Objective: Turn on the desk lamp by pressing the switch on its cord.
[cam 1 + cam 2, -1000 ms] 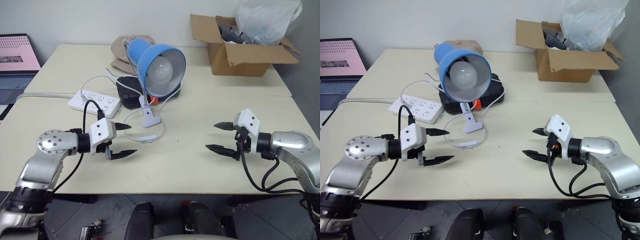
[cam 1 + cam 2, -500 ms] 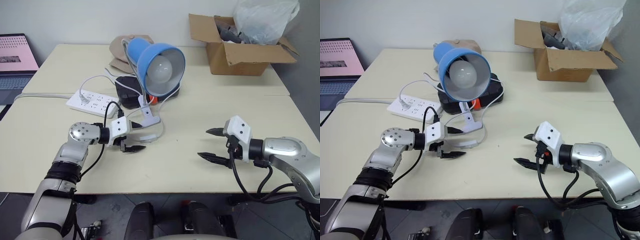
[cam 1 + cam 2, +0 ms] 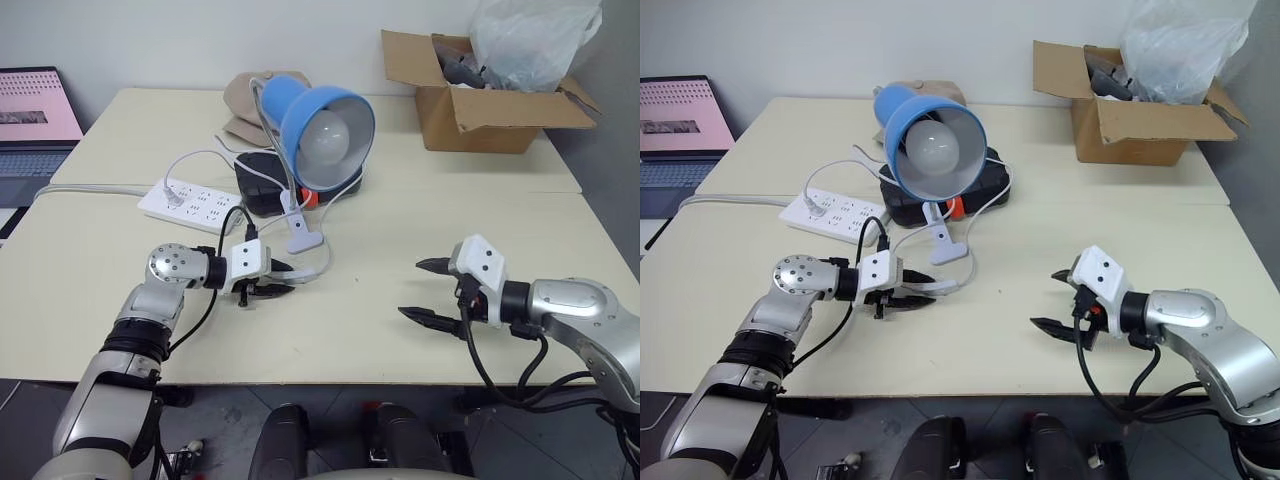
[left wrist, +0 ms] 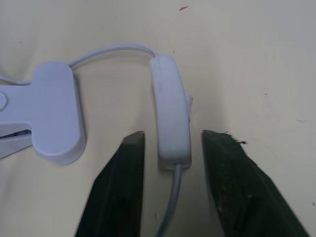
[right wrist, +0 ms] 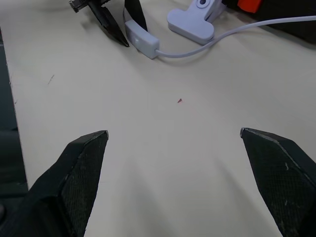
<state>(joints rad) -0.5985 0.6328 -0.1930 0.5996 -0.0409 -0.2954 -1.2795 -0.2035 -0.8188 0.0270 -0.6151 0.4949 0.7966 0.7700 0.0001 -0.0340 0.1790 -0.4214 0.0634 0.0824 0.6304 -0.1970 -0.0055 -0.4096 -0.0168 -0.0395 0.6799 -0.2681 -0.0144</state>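
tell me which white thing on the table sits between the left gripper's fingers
The small oblong switch on the lamp's thin cord, flanked by the left gripper; not the clip foot or power strip.

Power strip (image 3: 190, 201), cardboard box (image 3: 480, 105), laptop (image 3: 35, 120)

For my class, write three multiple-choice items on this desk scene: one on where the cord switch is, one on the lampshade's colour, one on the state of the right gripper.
1. Where is the switch?
A. between the left gripper's fingers
B. inside the cardboard box
C. on the laptop

2. What colour is the desk lamp's shade?
A. red
B. blue
C. green

3. How is the right gripper?
A. shut on the cord
B. open, holding nothing
C. gripping the bulb

Answers: 1 A, a black finger stands either side of the switch. 2 B, the dome is blue. 3 B, its fingers stand wide over bare table.
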